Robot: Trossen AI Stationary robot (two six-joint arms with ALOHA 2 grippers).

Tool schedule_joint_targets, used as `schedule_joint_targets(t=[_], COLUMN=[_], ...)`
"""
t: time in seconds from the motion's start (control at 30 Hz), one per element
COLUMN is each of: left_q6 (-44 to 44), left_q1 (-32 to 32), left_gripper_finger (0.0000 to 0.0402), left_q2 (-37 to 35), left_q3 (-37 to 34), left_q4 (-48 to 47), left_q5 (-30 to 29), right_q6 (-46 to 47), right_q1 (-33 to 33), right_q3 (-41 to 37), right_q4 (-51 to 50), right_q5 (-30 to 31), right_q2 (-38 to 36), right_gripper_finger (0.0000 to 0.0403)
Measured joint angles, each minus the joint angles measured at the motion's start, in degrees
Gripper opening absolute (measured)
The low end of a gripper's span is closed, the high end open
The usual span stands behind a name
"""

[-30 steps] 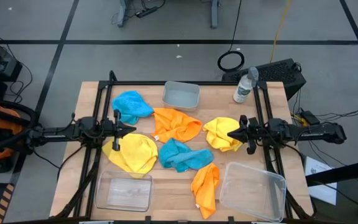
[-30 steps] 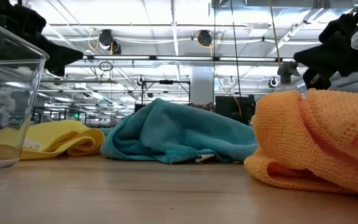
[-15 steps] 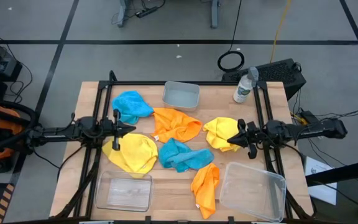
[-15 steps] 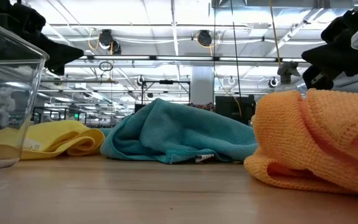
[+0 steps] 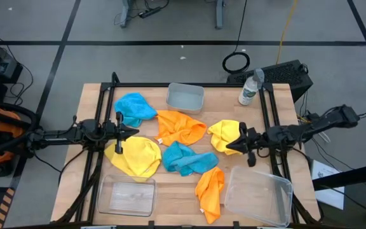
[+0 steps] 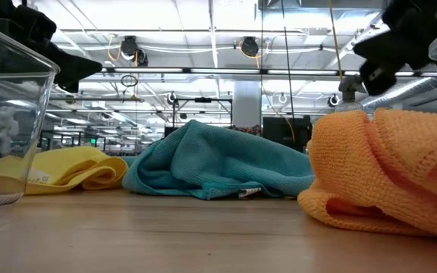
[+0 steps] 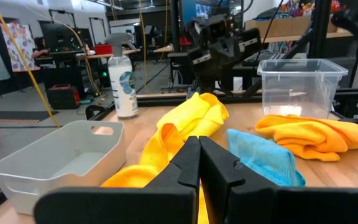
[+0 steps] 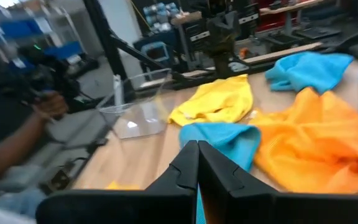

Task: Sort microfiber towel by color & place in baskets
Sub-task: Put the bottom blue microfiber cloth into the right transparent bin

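Six towels lie on the table: a blue one (image 5: 135,107) far left, an orange one (image 5: 180,127) in the middle, a yellow one (image 5: 225,135) at the right, a yellow one (image 5: 135,156) at the left, a blue one (image 5: 186,159) in the centre and an orange one (image 5: 210,189) near the front. The small greyish basket (image 5: 185,97) stands at the far side. Two clear baskets (image 5: 127,196) (image 5: 258,194) stand at the near edge. My left gripper (image 5: 135,132) is shut and hovers above the left yellow towel's far edge. My right gripper (image 5: 227,147) is shut above the right yellow towel's near edge.
A clear spray bottle (image 5: 250,88) stands at the far right corner. In the right wrist view a person's arm (image 8: 17,124) shows beyond the table. Bare wood lies along the near edge between the two clear baskets.
My right gripper has moved toward the table's left and a little toward the near edge, coming over the right yellow towel's near edge, and its arm has swung at a slant. The towels have stayed in place.
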Motion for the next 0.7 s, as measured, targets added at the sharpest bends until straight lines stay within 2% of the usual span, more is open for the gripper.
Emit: schedule_joint_targets(t=[0.13,0.33,0.7], left_q6=[-0.6,-2.9,-3.0], left_q1=[0.0,0.0,0.0], left_gripper_finger=[0.0009,0.0008,0.0009], left_q2=[0.0,0.0,0.0], left_q3=[0.0,0.0,0.0], left_q4=[0.0,-0.1,-0.2], left_q5=[0.0,0.0,0.0], right_q6=[-3.8,-7.9,-14.1], right_q1=[0.4,0.2,-3.7], right_q3=[8.8,25.0,53.1], right_q4=[-3.5,-17.0,-41.3], right_q5=[0.6,0.7,0.3], right_q2=[10.5,26.7,50.7], right_gripper_finger=[0.0,0.0004,0.0084])
